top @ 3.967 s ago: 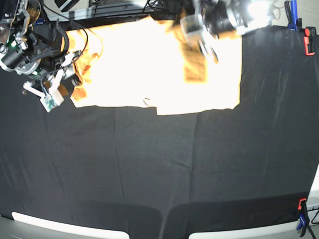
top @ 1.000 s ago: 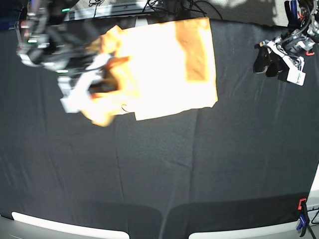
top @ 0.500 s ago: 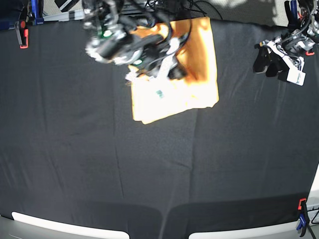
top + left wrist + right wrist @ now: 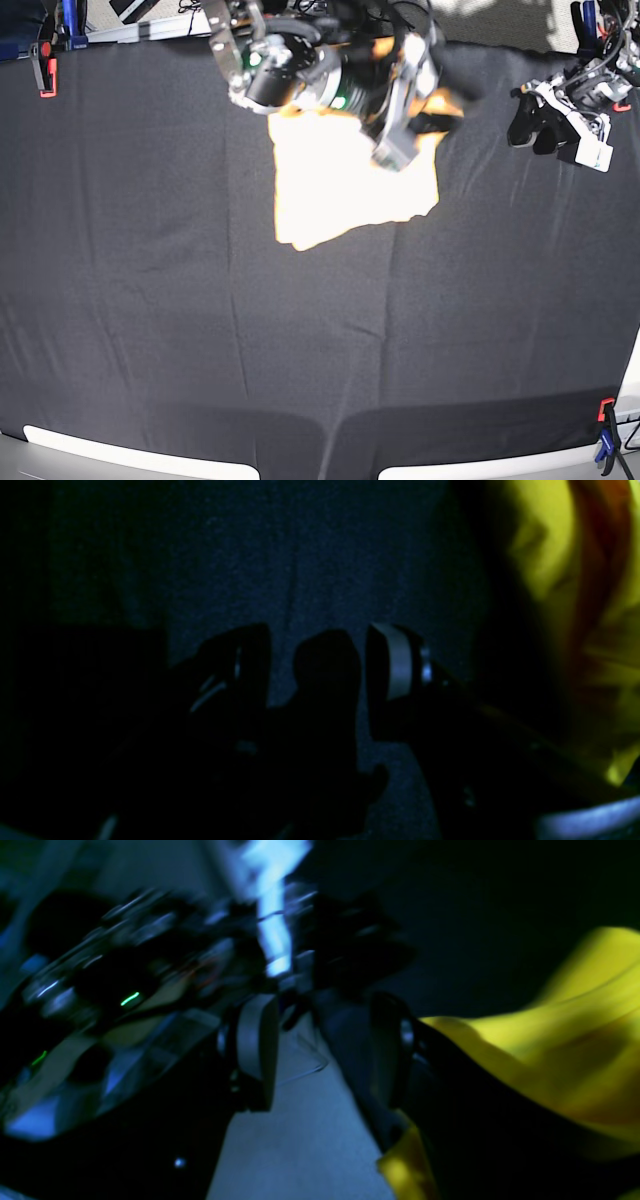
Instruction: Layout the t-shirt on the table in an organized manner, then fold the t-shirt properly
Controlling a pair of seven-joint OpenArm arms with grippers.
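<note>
1. While the right gripper (image 4: 415,125) hung over the far right part of the folded t-shirt (image 4: 340,185), its jaws stood apart with nothing between them; in the right wrist view the gripper (image 4: 325,1052) showed a clear gap, yellow cloth (image 4: 550,1050) beside one finger.
2. Below and to the near side of that gripper, the t-shirt lay as a compact folded block on the table (image 4: 300,350).
3. Left gripper (image 4: 550,125) sat well apart from the shirt, over bare black cloth, jaws spread and empty; the wrist view (image 4: 317,665) agreed.
</note>
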